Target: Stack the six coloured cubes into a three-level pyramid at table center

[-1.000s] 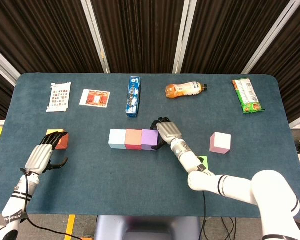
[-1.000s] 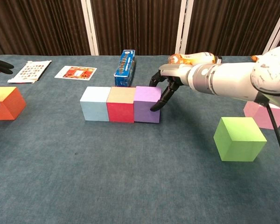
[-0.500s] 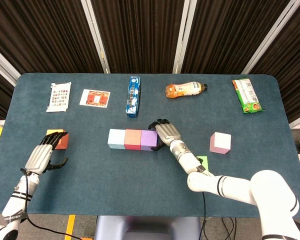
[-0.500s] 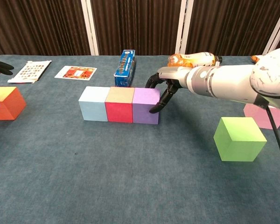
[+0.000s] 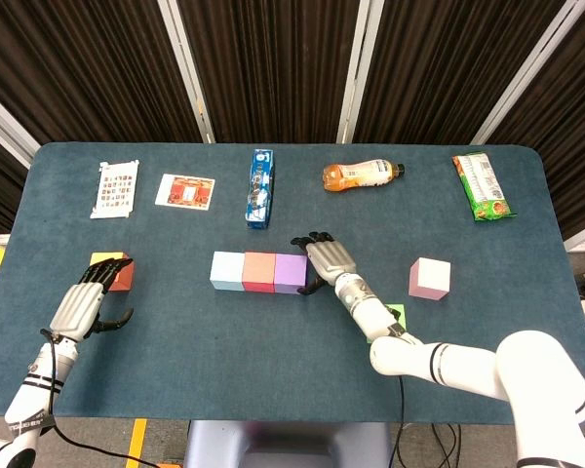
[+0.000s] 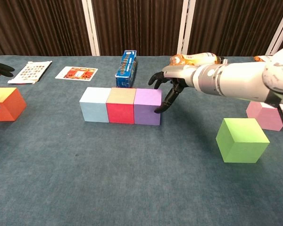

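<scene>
In the head view the right arm covers most of the green cube (image 5: pixel 397 315), leaving a sliver. The chest view's left edge cuts off the left hand (image 6: pixel 0 68), showing only dark fingertips, and its right edge clips the pink cube (image 6: pixel 269 117).

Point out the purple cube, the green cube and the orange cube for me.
purple cube (image 6: pixel 147 113), chest view, on its front face.
green cube (image 6: pixel 237 143), chest view, on its front face.
orange cube (image 6: pixel 7 106), chest view, on its front face.
</scene>
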You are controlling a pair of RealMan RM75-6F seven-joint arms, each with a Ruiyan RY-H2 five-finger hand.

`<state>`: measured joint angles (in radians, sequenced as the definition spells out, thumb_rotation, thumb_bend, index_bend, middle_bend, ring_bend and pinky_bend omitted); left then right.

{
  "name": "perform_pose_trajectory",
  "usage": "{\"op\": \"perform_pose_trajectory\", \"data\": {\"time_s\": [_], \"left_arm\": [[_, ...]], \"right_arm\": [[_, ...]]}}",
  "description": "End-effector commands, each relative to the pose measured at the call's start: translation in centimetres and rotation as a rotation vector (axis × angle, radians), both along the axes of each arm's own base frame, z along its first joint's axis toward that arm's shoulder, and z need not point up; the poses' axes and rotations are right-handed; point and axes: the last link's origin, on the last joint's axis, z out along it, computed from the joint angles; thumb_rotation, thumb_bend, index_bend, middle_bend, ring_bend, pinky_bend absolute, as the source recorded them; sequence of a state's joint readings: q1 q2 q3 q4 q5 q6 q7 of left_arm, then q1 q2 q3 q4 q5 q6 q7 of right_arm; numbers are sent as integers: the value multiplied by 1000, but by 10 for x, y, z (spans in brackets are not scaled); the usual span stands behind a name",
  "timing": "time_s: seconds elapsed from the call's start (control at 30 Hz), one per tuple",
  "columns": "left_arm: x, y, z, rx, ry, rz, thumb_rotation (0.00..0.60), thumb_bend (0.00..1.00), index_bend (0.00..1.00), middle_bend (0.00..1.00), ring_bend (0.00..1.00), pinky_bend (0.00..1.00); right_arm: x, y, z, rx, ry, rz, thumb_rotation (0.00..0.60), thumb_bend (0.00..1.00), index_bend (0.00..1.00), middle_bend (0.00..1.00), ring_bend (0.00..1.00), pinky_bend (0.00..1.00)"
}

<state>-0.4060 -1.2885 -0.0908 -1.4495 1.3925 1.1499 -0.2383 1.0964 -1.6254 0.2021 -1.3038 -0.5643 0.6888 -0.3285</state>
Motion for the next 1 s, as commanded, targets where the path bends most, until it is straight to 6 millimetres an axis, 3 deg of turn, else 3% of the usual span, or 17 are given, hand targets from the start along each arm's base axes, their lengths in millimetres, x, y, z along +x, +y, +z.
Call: {"op": "perform_pose_trajectory", "data": {"time_s": [0.03,0.23,0.37,0.63,1.0], "left_arm": [[-1,0,1,0,1,2,600,354,94,83,40,80],[-1,-1,2,6,-3,3,600,355,94,82,41,80],[0,0,2,5,-1,-1,600,355,93,83,41,80],[4,2,2,4,7,-3,600,355,93,82,40,80],[1,2,2,3,11,13,600,354,94,82,41,80]], "right_arm": [[-3,2,13,-7,-2,3,600,283,214,235,104,103],[-15,0,43,-65,-1,-11,600,285,208,230,100,97],[-21,-12,49,-101,8,-44,600,290,208,228,90,91],[-22,-31,26,-96,41,-71,600,291,208,206,68,79],[-7,-38,2,-82,24,-59,600,291,208,200,64,78]]}}
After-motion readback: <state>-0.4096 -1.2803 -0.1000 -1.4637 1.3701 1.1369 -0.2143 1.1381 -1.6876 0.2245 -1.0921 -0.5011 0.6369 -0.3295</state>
